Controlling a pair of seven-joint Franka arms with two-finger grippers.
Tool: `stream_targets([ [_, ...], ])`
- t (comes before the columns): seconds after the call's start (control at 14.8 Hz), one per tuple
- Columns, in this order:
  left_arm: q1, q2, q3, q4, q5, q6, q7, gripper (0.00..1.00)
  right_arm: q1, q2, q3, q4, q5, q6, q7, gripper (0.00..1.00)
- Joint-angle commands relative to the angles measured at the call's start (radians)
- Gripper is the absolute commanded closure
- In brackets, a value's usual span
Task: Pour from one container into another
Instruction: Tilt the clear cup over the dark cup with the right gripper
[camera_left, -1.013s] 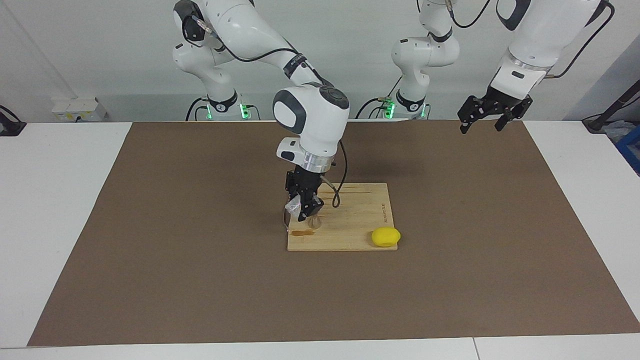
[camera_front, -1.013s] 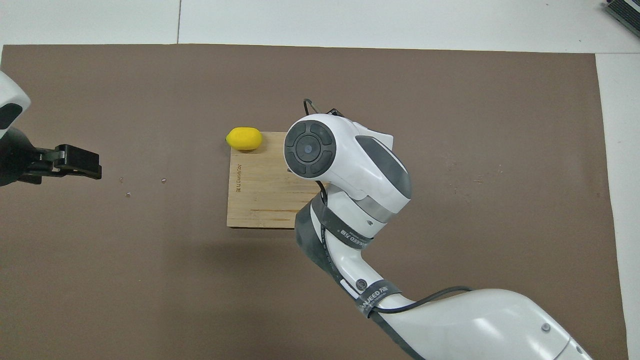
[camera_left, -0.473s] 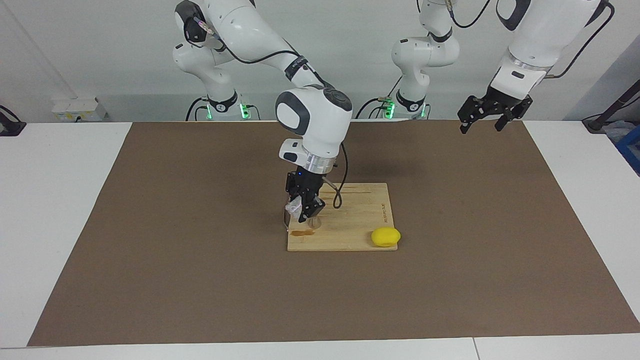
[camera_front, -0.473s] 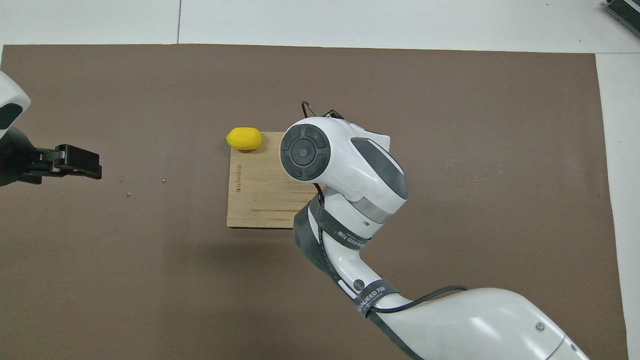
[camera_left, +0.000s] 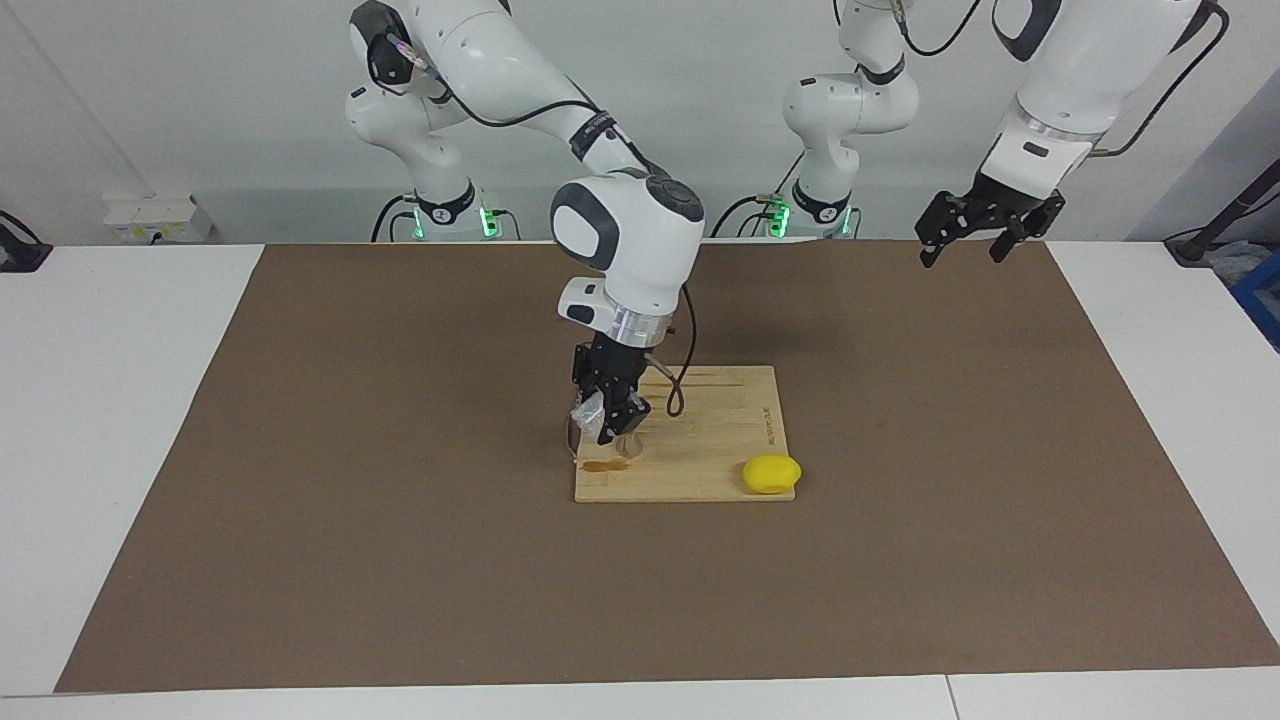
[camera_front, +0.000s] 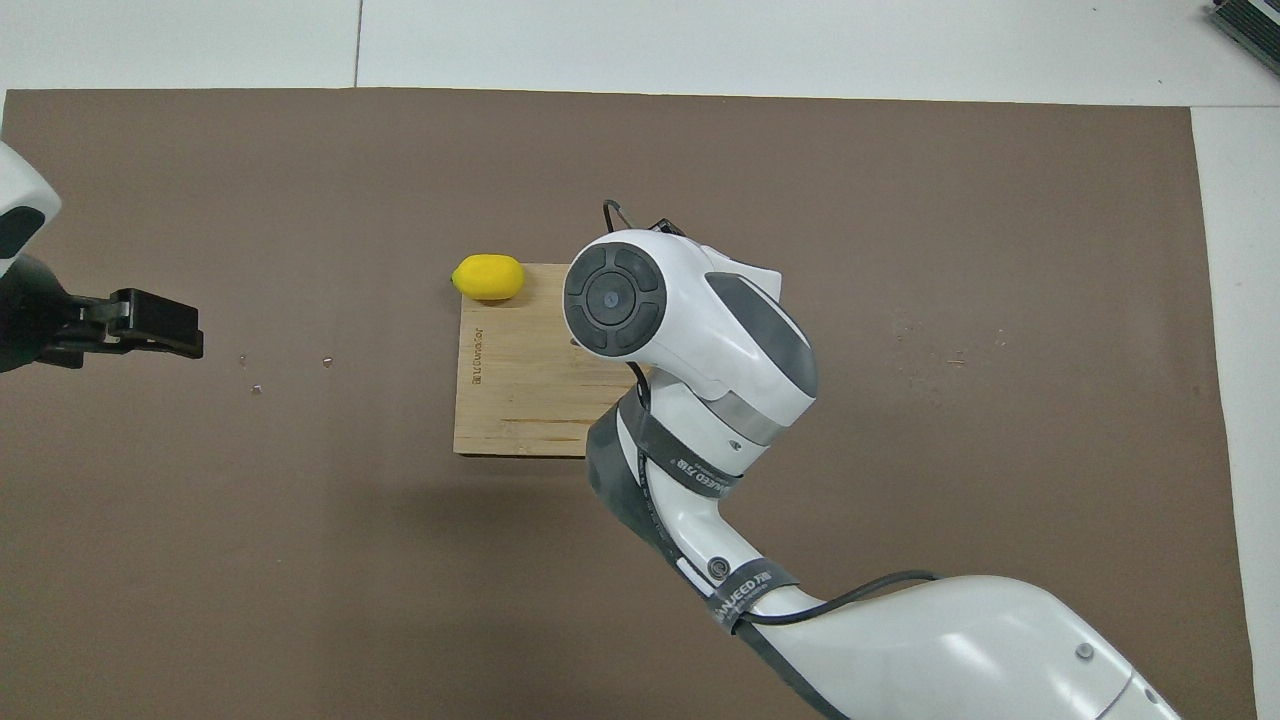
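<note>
The right gripper (camera_left: 612, 425), jaws clamped on the light, slippery clear cup (camera_left: 590, 413), tips it over the steel jigger (camera_left: 627, 446) on the cutting board (camera_left: 720, 430); left gripper (camera_left: 985, 230) waits open-jawed.

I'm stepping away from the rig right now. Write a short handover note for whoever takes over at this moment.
Right gripper: shut on the clear cup, held tilted low over the cutting board, at the corner toward the right arm's end.
Left gripper: open, empty, waiting in the air over the mat's edge at the left arm's end.
Jigger: stands on the board right under the cup; the overhead view hides both under the right arm.
Lemon: on the board's corner farthest from the robots.
Done: cup picked up, brought over the jigger, tipped. A brown mark lies on the board beside the jigger.
Left: finish the pour, put the cup down.
</note>
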Motion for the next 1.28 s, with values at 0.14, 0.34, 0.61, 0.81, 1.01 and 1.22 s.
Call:
stream_targets([
  [0.14,0.016,-0.021,-0.007,-0.015,-0.011,-0.001,0.004,0.00,-0.028,-0.014,0.006,0.006,0.089,0.006,0.015,1.00],
  [0.34,0.016,-0.021,-0.007,-0.015,-0.011,-0.001,0.004,0.00,-0.059,-0.028,0.008,0.005,0.152,0.011,0.007,1.00],
  [0.61,0.016,-0.021,-0.007,-0.015,-0.011,-0.003,0.004,0.00,-0.098,-0.040,0.006,0.006,0.282,0.013,-0.025,1.00],
  [0.81,0.016,-0.021,-0.007,-0.015,-0.011,-0.003,0.004,0.00,-0.143,-0.042,0.006,0.005,0.394,0.016,-0.045,1.00],
  [1.01,0.016,-0.021,-0.007,-0.015,-0.011,-0.003,0.004,0.00,-0.190,-0.046,0.006,-0.006,0.521,0.043,-0.097,1.00],
  [1.22,0.016,-0.021,-0.007,-0.015,-0.011,-0.003,0.004,0.00,-0.270,-0.059,0.006,-0.043,0.662,0.042,-0.183,1.00],
])
